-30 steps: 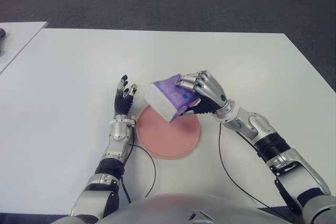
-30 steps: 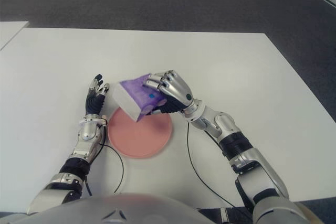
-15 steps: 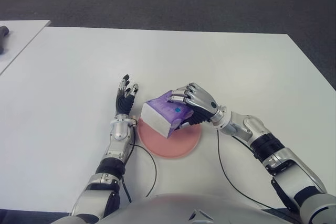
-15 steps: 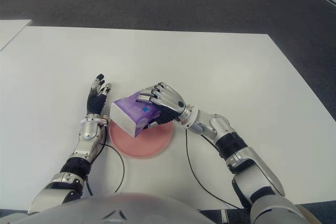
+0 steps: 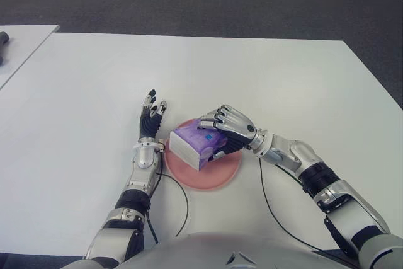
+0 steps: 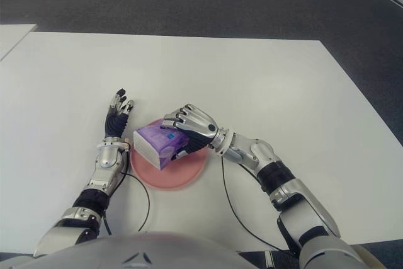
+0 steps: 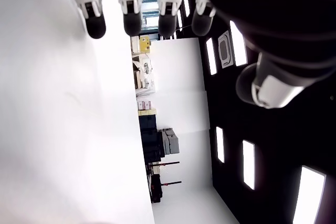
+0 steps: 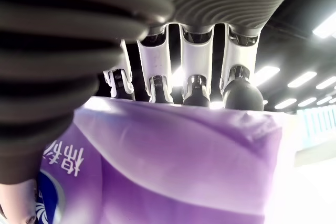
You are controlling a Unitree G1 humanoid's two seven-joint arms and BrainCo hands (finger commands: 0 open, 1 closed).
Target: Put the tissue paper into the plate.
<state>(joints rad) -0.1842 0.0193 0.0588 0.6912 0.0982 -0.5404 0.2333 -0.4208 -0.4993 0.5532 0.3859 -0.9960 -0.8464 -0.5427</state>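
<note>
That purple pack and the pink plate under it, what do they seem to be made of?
The tissue pack, held in the right hand, looks wrapped in thin soft plastic film: the right wrist view shows glossy purple wrap creasing under the fingers. The plate looks like matte plastic or ceramic, evenly pink without glare; which one I cannot tell. The left hand shows beside the plate, on its left.

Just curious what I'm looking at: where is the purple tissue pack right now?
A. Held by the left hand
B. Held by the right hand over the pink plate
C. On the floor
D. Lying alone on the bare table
B: the right hand grips the purple tissue pack over the pink plate; the left hand holds nothing.
</note>
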